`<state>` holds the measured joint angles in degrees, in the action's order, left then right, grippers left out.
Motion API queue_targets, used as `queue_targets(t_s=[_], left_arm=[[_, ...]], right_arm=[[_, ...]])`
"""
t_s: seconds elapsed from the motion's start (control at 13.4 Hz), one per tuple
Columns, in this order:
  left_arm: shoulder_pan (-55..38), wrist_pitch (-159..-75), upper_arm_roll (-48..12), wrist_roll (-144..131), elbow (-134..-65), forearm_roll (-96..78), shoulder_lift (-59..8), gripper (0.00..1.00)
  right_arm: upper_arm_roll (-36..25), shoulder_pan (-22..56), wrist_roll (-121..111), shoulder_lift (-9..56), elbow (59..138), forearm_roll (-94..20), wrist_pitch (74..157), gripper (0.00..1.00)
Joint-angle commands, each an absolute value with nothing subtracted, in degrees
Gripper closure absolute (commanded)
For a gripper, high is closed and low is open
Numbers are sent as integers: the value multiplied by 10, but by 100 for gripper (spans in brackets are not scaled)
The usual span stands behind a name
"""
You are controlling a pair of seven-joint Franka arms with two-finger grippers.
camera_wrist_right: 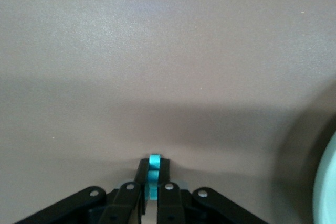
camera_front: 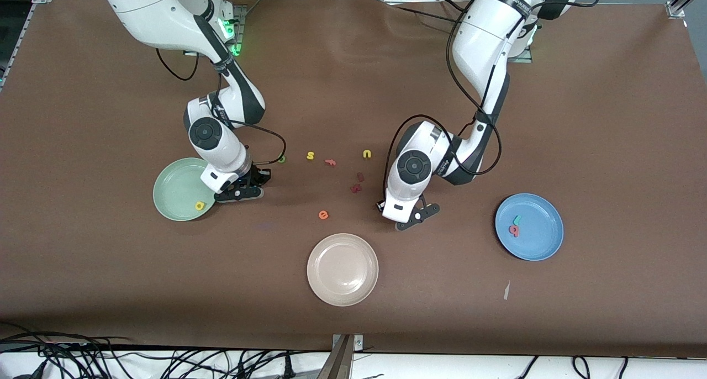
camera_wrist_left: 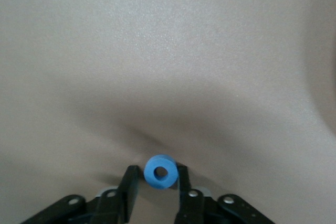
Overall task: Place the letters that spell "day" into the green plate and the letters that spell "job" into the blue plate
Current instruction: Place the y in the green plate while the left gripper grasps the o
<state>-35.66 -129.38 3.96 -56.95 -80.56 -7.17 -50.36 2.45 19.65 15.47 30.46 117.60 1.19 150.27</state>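
From the front you can't see either catch. Left gripper (camera_wrist_left: pixel 160 182), low between beige plate (camera_front: pixel 342 269) and blue plate (camera_front: pixel 529 226), pinches blue "o" (camera_wrist_left: pixel 160 171). Right gripper (camera_wrist_right: pixel 152 174), beside green plate (camera_front: pixel 179 189), pinches teal "y" (camera_wrist_right: pixel 153 177).

Two glossy white arms, dark grey joint discs, looping black cables, black grippers, silver screws

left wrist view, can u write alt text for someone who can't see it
The left gripper clamps a small blue ring "o" between its two black fingers, low over the bare brown table. Nothing else shows in this view.
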Motion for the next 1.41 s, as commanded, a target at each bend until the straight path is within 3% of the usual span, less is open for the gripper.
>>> queue_targets(t_s=[0.0, 0.3, 0.74, 0.89, 1.12, 1.34], left_arm=[[-361, -1291, 48, -575, -794, -54, -520, 80], [-361, -1290, 48, -574, -792, -54, -519, 92], [-290, -1190, 62, -291, -787, -18, -445, 90], [-239, -1171, 60, -177, -805, -18, -415, 88], [-194, -1172, 59, -72, -864, -20, -372, 89], [-146, -1185, 58, 5, -930, -25, -331, 88]], right_arm=[[24, 199, 144, 284, 1194, 18, 1508, 96], [24, 143, 54, 245, 1193, 18, 1470, 98], [-1, 77, -90, 199, 1204, 18, 1406, 92], [-2, 74, -83, 197, 1233, 17, 1418, 83], [-1, 74, -73, 197, 1240, 8, 1424, 47], [18, 83, -3, 197, 1237, 9, 1424, 43]])
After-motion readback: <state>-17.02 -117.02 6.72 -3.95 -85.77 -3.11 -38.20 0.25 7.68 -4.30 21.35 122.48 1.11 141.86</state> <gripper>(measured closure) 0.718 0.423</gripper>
